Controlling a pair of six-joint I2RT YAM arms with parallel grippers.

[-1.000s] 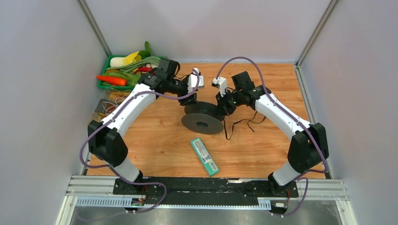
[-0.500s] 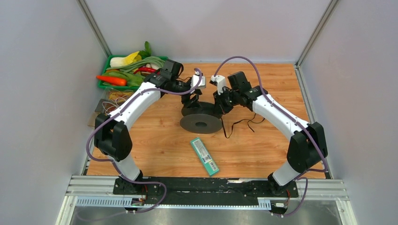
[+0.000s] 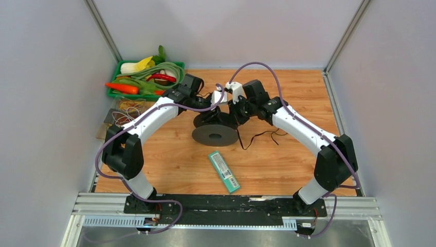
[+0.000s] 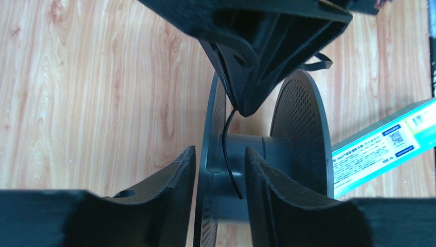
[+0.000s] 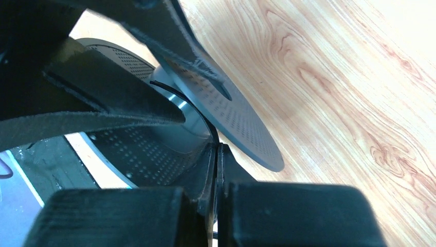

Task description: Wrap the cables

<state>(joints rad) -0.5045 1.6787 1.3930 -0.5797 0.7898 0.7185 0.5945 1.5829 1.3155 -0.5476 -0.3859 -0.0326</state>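
Observation:
The dark grey spool [image 3: 216, 135] lies tilted on the wooden table. A thin black cable [image 3: 262, 135] trails from it to the right. My left gripper [image 3: 215, 105] is open; in the left wrist view [image 4: 219, 152] its fingers straddle one spool flange and part of the hub [image 4: 262, 154]. My right gripper [image 3: 235, 110] is shut on the cable just above the hub, with the jaws pressed together in the right wrist view [image 5: 217, 146]. The cable [image 4: 226, 134] runs from the right fingertips down across the hub. It also curves round the hub in the right wrist view [image 5: 167, 86].
A teal box [image 3: 224, 171] lies in front of the spool. A green basket [image 3: 118, 69] of vegetables stands at the back left. A tangle of yellowish wires [image 3: 126, 109] lies at the left edge. Grey walls enclose the table.
My left gripper has come in from the left and closed the distance to the spool. My right gripper has moved left over the hub with the cable. The spool has shifted slightly left.

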